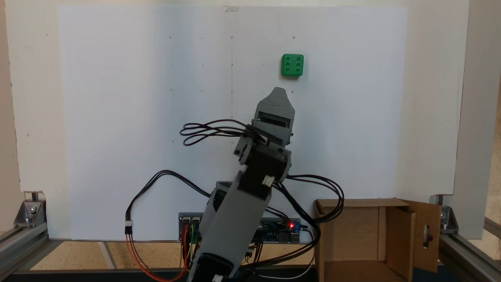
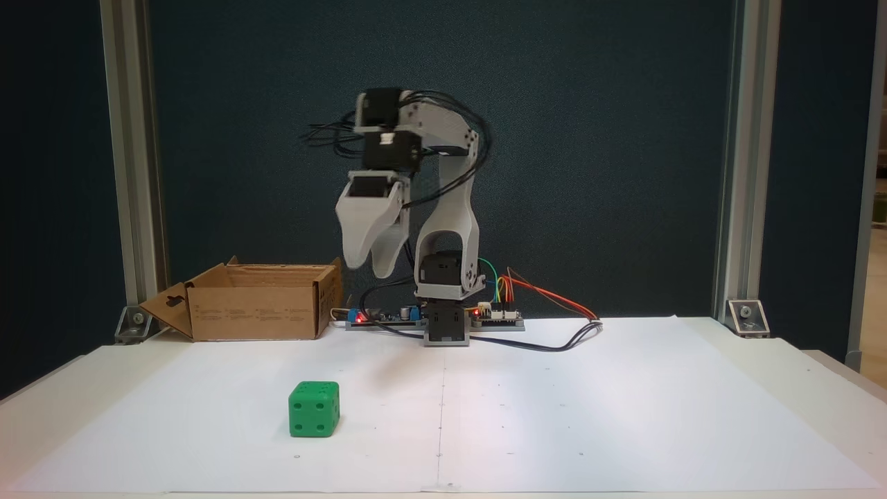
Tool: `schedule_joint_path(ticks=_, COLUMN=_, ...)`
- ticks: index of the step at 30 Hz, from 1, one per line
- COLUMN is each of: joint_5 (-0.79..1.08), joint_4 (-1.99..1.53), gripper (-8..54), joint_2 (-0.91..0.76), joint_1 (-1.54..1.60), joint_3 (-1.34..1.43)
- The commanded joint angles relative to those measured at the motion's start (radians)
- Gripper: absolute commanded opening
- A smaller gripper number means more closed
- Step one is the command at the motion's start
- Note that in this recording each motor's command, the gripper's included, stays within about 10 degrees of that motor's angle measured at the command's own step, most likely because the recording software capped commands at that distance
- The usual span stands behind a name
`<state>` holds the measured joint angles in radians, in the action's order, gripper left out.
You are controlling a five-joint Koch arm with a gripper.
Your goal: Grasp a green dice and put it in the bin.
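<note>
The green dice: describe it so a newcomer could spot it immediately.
On the white paper sheet covering the table, look in front of the arm's raised gripper. The green dice sits alone there, apart from the cardboard bin: the sheet's sole bright green object.

- One fixed view: we look straight down from above, behind the arm (image 1: 238,219), fairly close.
- Other fixed view: we face the arm (image 2: 443,229) from the front, low, farther back.
- Shared: white paper sheet (image 1: 117,117) (image 2: 589,416), green dice (image 1: 292,65) (image 2: 314,409), bin (image 1: 352,235) (image 2: 253,305).

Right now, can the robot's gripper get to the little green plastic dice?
Probably yes: the gripper hangs above the white paper, and nothing lies between it and the green plastic dice.
</note>
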<state>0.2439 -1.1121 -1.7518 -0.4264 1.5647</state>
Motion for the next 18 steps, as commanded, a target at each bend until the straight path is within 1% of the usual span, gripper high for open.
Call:
schedule_joint_path(ticks=1, joint_5=0.14, joint_4=-0.156, gripper=46.7, joint_2=0.034, joint_1=-0.02, joint_3=-0.086)
schedule_joint_path(ticks=3, joint_5=0.173, joint_4=-0.255, gripper=46.8, joint_2=0.069, joint_1=-0.04, joint_3=-0.124)
schedule_joint_path(ticks=9, joint_5=0.241, joint_4=-0.253, gripper=46.8, joint_2=0.175, joint_1=-0.057, joint_3=-0.262)
schedule_joint_path(ticks=18, joint_5=0.275, joint_4=-0.232, gripper=46.8, joint_2=0.33, joint_1=-0.031, joint_3=-0.471)
